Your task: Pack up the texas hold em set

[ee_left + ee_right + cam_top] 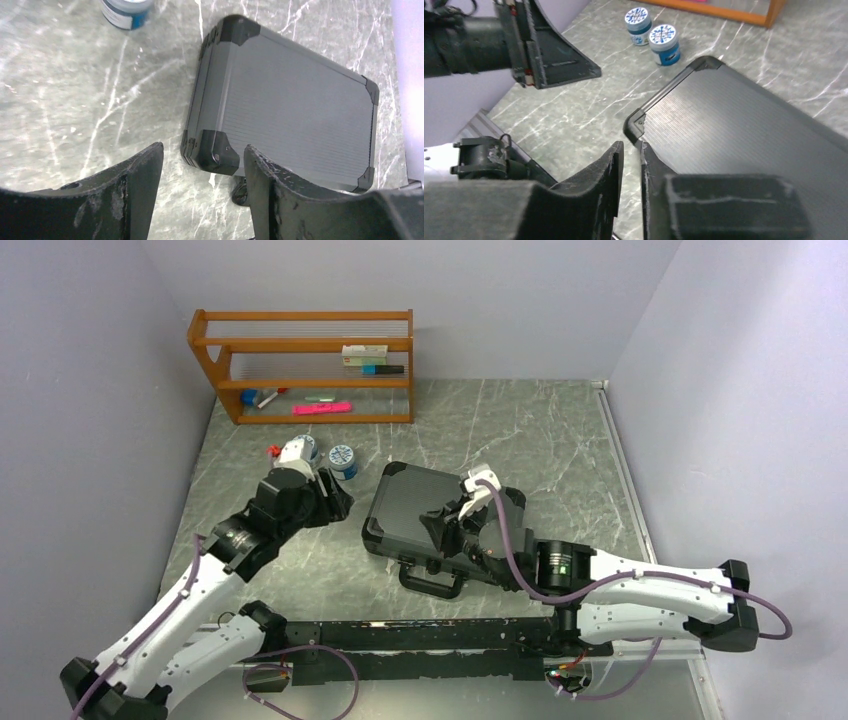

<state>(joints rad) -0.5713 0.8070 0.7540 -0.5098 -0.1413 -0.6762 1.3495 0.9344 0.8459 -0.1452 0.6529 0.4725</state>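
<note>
right, i'm looking into a robot lab test cell here, not a home or a shop. plain pale walls [90, 390] box the bench [560, 430] in on three sides. the bench top is a grey marble-look sheet with a metal strip [618, 455] running down its right edge. two white-and-black arms, the left arm [180, 610] and the right arm [650, 585], sit bolted to a black rail [420, 635] at the near edge, with purple cables [505, 540] looped along them. what's laid out reads as props: a small wooden shelf [300, 318] at the back holding a few small items, two blue-and-white tubs [342, 460], and one black case [410, 505].
</note>
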